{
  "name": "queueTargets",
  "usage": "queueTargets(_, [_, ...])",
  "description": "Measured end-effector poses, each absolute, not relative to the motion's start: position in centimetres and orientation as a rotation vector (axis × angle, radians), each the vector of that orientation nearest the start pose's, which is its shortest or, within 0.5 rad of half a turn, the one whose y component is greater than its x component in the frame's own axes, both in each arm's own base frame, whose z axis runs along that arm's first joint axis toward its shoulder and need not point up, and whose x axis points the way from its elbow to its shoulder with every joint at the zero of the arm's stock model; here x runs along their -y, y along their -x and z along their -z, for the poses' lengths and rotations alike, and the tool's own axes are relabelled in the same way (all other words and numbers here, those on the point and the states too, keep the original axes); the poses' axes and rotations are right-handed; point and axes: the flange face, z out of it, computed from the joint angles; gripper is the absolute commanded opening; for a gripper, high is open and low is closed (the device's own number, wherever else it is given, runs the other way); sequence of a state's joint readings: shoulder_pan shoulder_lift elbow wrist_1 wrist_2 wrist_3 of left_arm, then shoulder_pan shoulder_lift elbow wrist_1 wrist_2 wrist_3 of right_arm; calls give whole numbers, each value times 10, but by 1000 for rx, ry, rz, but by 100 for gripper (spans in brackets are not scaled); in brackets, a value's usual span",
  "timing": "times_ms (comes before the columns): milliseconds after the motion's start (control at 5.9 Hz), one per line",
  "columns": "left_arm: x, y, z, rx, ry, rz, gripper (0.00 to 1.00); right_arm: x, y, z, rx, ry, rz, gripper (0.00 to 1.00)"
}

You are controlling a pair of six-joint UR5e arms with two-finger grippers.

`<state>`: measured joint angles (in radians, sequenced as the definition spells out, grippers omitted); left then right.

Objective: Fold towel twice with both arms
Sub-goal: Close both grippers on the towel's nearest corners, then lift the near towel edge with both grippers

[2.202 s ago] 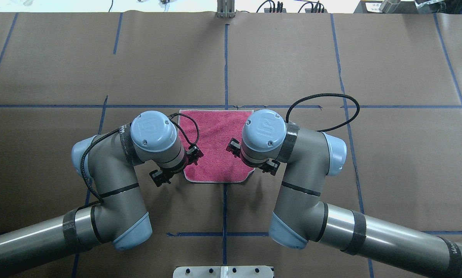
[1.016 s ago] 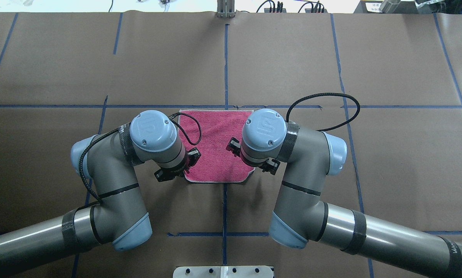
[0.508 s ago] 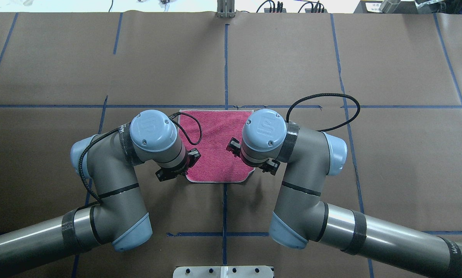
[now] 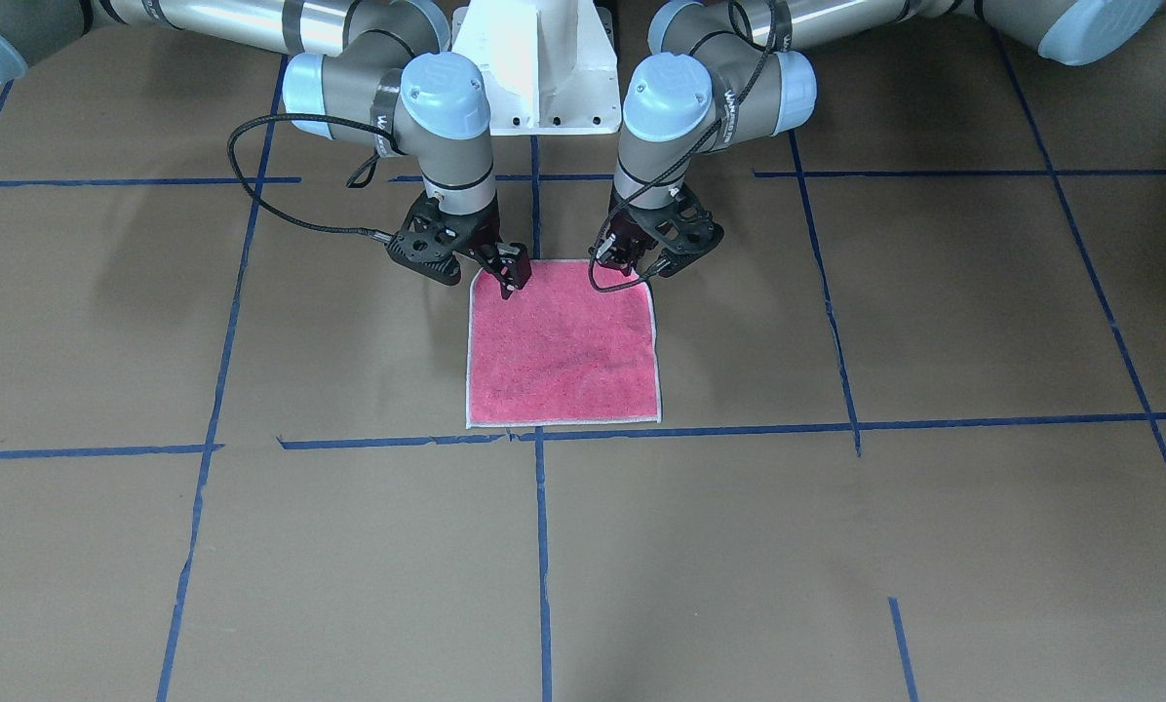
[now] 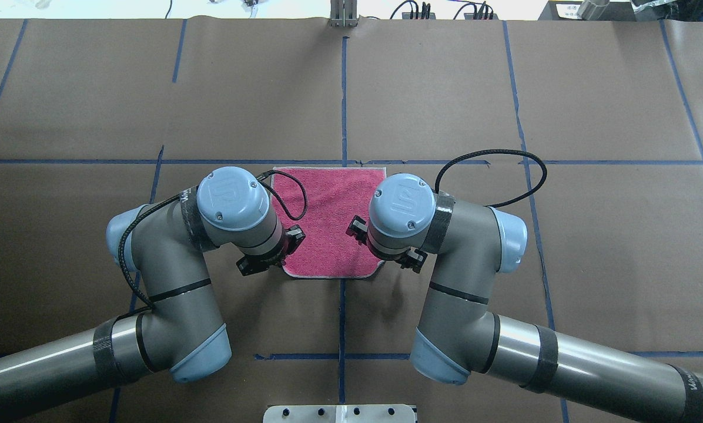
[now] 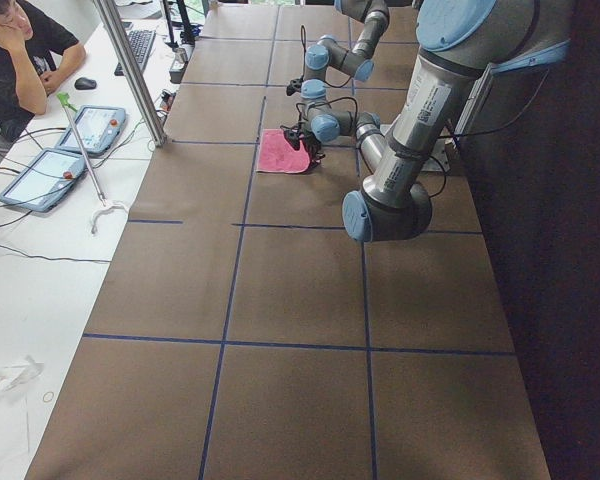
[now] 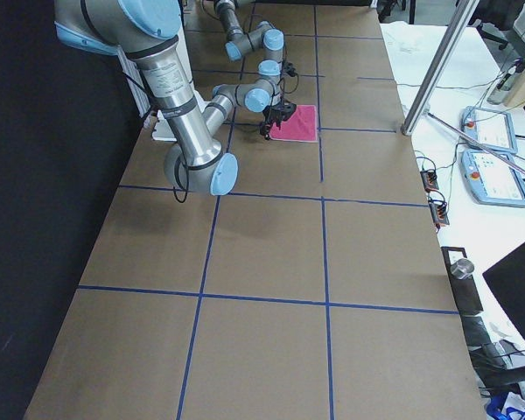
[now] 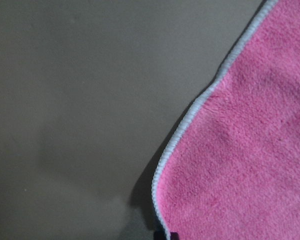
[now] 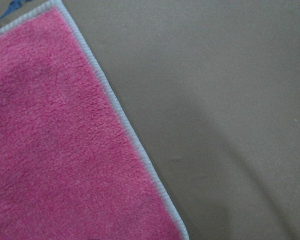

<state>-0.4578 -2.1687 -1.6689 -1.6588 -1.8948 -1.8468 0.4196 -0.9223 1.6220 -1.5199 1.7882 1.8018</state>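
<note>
The towel [image 4: 563,341] lies flat, pink face up, on the brown paper table [image 4: 934,322] just ahead of the robot, its far edge along a blue tape line [image 4: 739,429]. I'd say this is the pinch for the first fold, at the two corners nearest the robot. To do it well, each gripper should bite the stitched border [image 8: 190,117] itself, catching cloth and not paper. Both should then rise together and level, so the edge between them doesn't sag, and carry it over to the far corners.

The left arm [image 5: 169,276] and right arm [image 5: 463,276] mirror one another: elbows out, wrists straight down over a corner each. The right gripper [image 4: 476,270] stands wide, one finger [image 4: 510,278] on the cloth, holding nothing. The left gripper [image 4: 640,259] looks narrower at its corner; whether it has the cloth I can't tell.
</note>
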Motion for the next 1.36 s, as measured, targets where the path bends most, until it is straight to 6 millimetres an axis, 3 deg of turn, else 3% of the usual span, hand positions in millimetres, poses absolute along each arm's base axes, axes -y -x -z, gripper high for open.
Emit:
queueTargets(508, [391,-562,-259,-813,238,564,2,371,598,-261,798,160,-548,99])
queueTargets(678, [392,-562,-259,-814,237,565,2,370,598,-261,800,163,-550,94])
queueTargets(1016, [392,-562,-259,-813,237,566,2,369,597,-255,811,166,-547,66])
queueTargets(1186, [392,-562,-259,-812,237,566,2,369,597,-253,815,166,-545,57])
queueTargets(1355, [392,-562,-259,-812,237,566,2,369,597,-252,815,166,-545,36])
